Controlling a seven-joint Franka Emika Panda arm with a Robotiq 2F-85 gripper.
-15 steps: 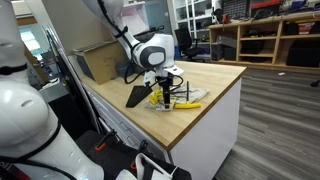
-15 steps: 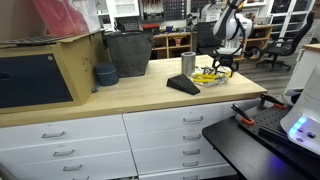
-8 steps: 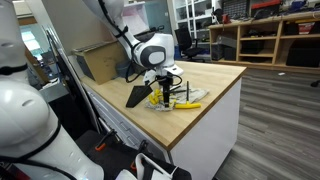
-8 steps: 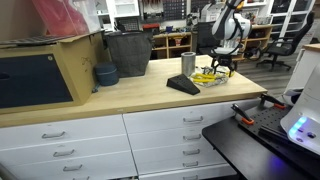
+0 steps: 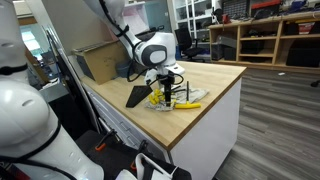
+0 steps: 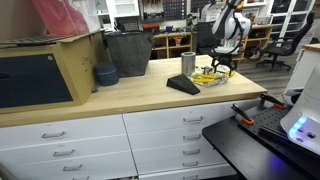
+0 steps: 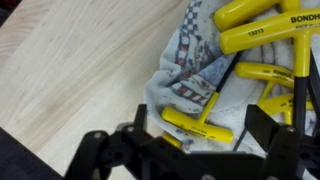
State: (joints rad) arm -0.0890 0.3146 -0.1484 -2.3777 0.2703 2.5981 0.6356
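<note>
Nothing shifts over the last second. Your gripper (image 7: 203, 118) hangs in the same spot above the pile, jaws spread as wide as they go, with nothing between the fingers (image 7: 262, 125). So no grasp has started, and the tools lie where they were.

The yellow T-handle hex keys (image 7: 250, 35) sit in a heap on a patterned cloth (image 7: 175, 85) on the wooden counter (image 7: 70, 60), near its end. One key, the nearest handle (image 7: 185, 120), lies right under the gap between the fingers, slanted across it.

In the second exterior view the pile is tiny: yellow specks (image 5: 180, 103) beside a black wedge (image 5: 137, 96), with a metal cup (image 6: 188, 63) close by.

Hard to read:
- The wrist view cuts off the keys at its right and top edges, so you cannot count them.
- The brand print on one handle is cropped.
- The gripper body hides the cloth's near edge.
- You cannot tell how high the fingertips stand over the nearest handle, or whether they touch it.
</note>
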